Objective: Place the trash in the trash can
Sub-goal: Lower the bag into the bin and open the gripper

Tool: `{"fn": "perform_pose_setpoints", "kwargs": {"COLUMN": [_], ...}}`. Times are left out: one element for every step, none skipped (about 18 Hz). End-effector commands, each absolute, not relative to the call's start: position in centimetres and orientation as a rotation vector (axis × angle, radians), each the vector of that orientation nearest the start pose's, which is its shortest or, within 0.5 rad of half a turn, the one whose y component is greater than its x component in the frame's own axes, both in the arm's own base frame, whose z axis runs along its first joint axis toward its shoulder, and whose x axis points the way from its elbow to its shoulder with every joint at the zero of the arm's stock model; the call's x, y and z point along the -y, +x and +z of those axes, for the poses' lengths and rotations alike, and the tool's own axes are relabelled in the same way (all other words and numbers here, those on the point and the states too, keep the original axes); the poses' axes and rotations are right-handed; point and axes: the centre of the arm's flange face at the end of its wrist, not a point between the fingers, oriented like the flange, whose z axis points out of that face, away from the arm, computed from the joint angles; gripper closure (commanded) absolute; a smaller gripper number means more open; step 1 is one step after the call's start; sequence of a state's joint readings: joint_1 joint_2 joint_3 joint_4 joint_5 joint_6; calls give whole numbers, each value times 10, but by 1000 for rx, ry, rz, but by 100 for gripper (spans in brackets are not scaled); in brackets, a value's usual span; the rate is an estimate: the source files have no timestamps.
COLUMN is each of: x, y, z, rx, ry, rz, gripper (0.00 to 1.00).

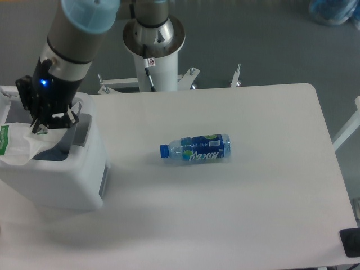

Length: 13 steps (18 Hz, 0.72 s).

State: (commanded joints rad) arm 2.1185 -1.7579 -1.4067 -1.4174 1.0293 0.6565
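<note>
White plastic filled my far-left view: the bag lay draped across the bin mouth, its green strip at the left edge. My gripper hung right over it, touching the bag's top, but I couldn't tell whether the jaws were clamped. My bottle lay on its side mid-table, cap pointing left, well apart from the bin.

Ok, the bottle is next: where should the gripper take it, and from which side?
Probably from straight above, at the labelled middle of the bottle. It lies on its side on the table, cap to the left, with bare table all round. Set the fingers across its width, front and back, not along its length.
</note>
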Motion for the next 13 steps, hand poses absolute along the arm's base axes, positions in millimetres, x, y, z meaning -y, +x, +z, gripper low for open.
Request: {"fn": "perform_pose_setpoints", "kwargs": {"x": [-593,-594,-595,-595,-595,-595,-595,-595,-594,-594,-593,-592,-592], "y": [-142,-142,-142,-143,-143,-143,-143,-143,-144,-143,-144,-143,-144], "z": [499,498,496,494,492,490,486,485,485,485,489,494,500], "rx": [-201,-206,-208,-202,-202,-201,-201,-201,-200,-203,-205,-208,-209], "ry": [-2677,-2678,-2679,-2684,-2687,-2689,-2695,-2701,-2708,-2709,-2703,-2697,-2691], "rz": [-516,-517,-519,-523,-526,-529,-534,-526,-519,-515,-507,-499,-490], "gripper": [63,27,0,0,0,0,0,0,0,0,0,0,0]}}
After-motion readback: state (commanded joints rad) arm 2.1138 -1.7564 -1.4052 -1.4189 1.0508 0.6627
